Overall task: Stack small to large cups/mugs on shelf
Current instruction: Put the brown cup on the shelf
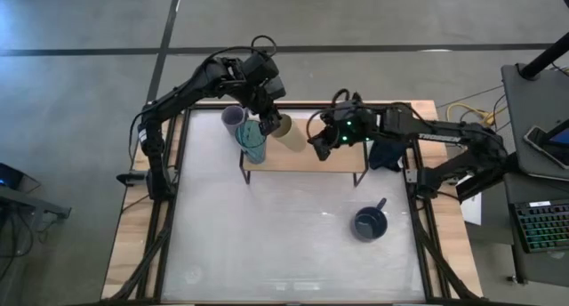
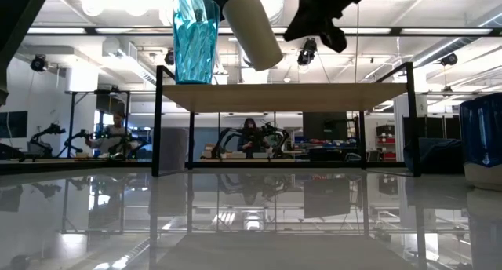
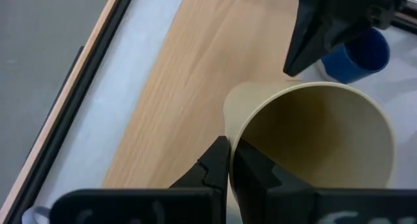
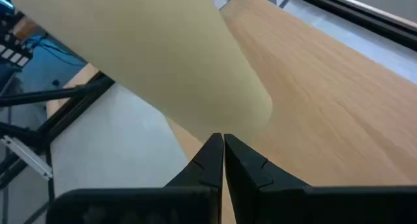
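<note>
My left gripper (image 1: 270, 123) is shut on the cream cup (image 1: 287, 133), which hangs tilted above the wooden shelf (image 1: 302, 160). Its mouth points toward the gripper and its base toward the table's right. My right gripper (image 1: 316, 148) is shut, its tips right by the cup's base (image 4: 247, 113). The teal tumbler (image 2: 194, 38) stands upright on the shelf's left end. A grey-lavender cup (image 1: 233, 119) stands on the table by the shelf's far left corner. The dark blue mug (image 1: 368, 222) stands on the table at the near right. My left gripper holds the cream cup by its rim (image 3: 229, 127), one finger inside the mouth and one outside on the wall. The fingers slant down from the far left. The cup (image 2: 252, 28) is tilted with its base lowest, clear of the shelf board (image 2: 314, 95). My right gripper (image 4: 219, 146) has its shut tips at the edge of the cup's base; I cannot tell whether they touch it.
A dark navy cloth (image 1: 387, 155) lies at the shelf's right end. The shelf's middle and right part lie bare. White tabletop (image 1: 267, 235) spreads in front of the shelf, with only the blue mug on it.
</note>
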Controlling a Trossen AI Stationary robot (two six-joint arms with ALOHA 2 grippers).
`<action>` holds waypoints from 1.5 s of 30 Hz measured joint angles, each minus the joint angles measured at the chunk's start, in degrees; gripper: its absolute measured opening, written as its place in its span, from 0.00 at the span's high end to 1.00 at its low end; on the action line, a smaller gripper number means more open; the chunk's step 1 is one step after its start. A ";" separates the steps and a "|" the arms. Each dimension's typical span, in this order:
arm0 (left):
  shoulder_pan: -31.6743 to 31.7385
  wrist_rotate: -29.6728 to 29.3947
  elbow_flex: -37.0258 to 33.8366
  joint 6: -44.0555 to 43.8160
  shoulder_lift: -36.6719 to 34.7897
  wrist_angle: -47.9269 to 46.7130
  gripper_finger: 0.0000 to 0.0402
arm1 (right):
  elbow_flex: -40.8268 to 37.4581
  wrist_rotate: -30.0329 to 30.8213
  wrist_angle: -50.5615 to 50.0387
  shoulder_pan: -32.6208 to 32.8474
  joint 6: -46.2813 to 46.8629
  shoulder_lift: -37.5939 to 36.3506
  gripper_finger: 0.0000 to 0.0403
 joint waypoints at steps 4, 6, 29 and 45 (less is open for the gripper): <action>0.00 -0.06 -2.94 -0.01 0.00 0.15 1.00 | 1.06 0.04 0.13 -0.04 -0.58 1.55 0.98; 0.00 -0.20 -4.04 -0.01 0.00 0.21 1.00 | 1.20 0.04 0.20 -0.02 -0.91 1.61 0.98; 0.00 0.10 -6.04 -1.15 0.00 3.77 1.00 | 0.17 -4.29 1.28 -0.02 -0.05 5.50 0.98; -0.04 0.61 -5.89 -3.94 0.00 4.02 0.87 | 0.15 -4.52 1.72 -0.02 -0.25 6.12 0.98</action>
